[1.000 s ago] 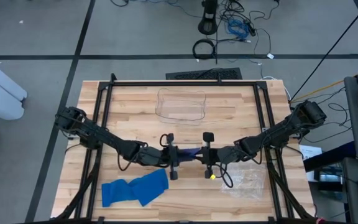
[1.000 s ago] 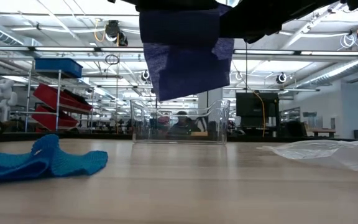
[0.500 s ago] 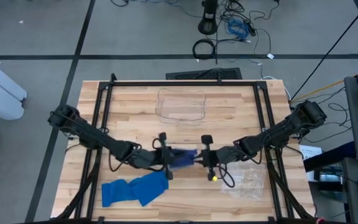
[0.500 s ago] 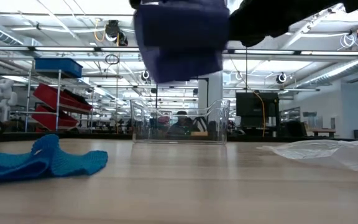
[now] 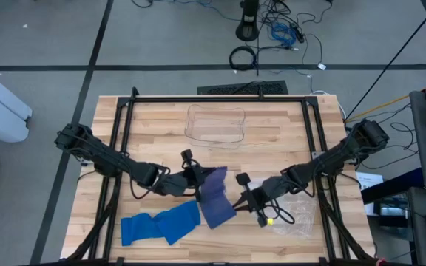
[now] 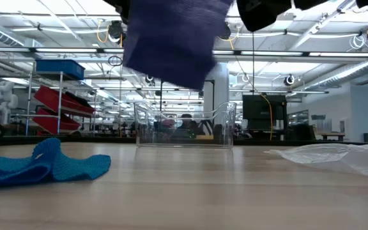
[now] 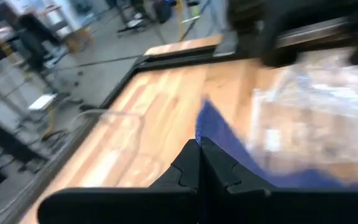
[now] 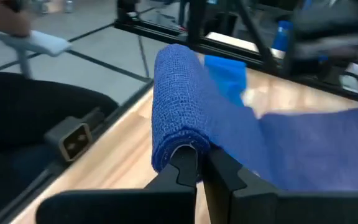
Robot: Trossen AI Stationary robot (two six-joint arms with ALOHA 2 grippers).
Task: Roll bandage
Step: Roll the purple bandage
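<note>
We hold the dark bandage [image 5: 214, 198] in the air above the table [image 5: 272, 133], front centre. Right gripper [image 5: 244, 198] pinches the rolled end; a few turns are wound on it. Left gripper [image 5: 196, 174] pinches the free end. Most of the strip hangs loose between them, so we judge the rolling early. The light blue bandage [image 5: 159, 224] lies unrolled.

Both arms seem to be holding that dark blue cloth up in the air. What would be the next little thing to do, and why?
Probably the right gripper should turn to wind on more: it is shut on the bandage's rolled end, while the left gripper, also shut, pinches the loose tail hanging unrolled above the table.
</note>
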